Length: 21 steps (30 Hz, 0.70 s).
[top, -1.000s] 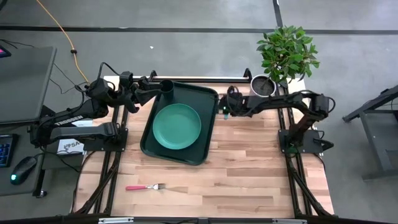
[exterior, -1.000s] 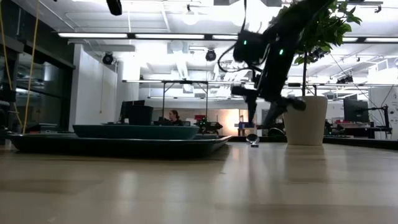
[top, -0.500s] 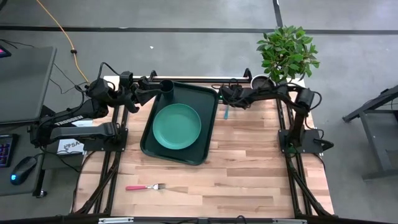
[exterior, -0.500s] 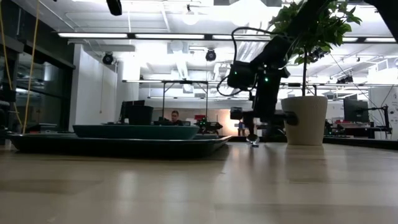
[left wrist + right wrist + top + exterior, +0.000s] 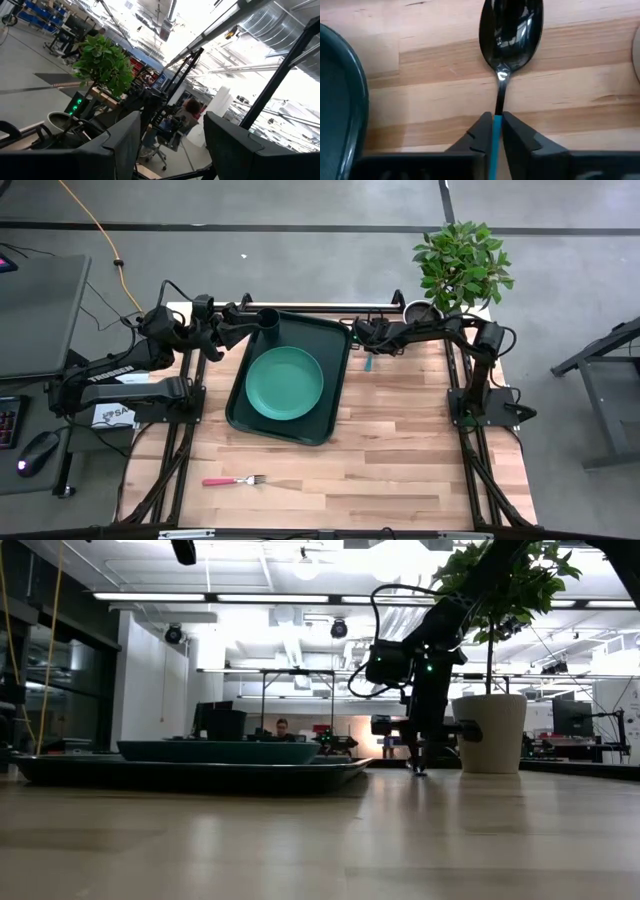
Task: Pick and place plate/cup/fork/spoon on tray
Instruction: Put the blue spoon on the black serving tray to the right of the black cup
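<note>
spoon (image 5: 510,30), slim with a light blue handle and a silver metal bowl, lies on the wooden desk (image 5: 400,440) just beside the far right edge of the large dark green rectangular tray (image 5: 335,395). our right gripper (image 5: 493,131) has its two dark fingers pressed against the blue handle from either side, so we judge the pinch made and the lift not yet begun; the grip sits on the handle, leaving the bowl free.

on the tray rests the round flat teal-green plate (image 5: 285,383), and the small dark cup (image 5: 268,318) stands at the far left corner, where our left gripper (image 5: 243,328) is high above it; we cannot tell how its fingers stand. the pink-handled fork (image 5: 233,480) lies well apart on the near desk, untouched.
</note>
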Available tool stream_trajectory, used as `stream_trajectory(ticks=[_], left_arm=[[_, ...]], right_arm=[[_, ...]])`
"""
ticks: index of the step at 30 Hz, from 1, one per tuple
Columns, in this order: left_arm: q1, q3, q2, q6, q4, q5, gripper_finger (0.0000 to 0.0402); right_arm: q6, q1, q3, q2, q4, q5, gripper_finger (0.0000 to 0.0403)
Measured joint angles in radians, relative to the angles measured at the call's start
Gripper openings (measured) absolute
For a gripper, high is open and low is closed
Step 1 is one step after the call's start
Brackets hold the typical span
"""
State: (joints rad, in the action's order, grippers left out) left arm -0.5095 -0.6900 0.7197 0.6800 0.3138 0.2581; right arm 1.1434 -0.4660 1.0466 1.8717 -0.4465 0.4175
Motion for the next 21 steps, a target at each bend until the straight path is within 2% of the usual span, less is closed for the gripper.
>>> stream_trajectory(ticks=[3, 12, 21], left_arm=[[0.0, 0.0, 0.0, 0.0, 0.0, 0.0, 0.0202], [0.0, 0.0, 0.0, 0.018, 0.0, 0.0, 0.0202], [0.0, 0.0, 0.0, 0.017, -0.002, 0.0, 0.0202]], right_arm=[[-0.04, 0.003, 0.0, -0.001, 0.003, -0.006, 0.0007], [-0.103, 0.035, 0.0, -0.015, -0.012, -0.032, 0.0004], [-0.273, 0.069, -0.001, -0.178, -0.013, 0.035, 0.0002]])
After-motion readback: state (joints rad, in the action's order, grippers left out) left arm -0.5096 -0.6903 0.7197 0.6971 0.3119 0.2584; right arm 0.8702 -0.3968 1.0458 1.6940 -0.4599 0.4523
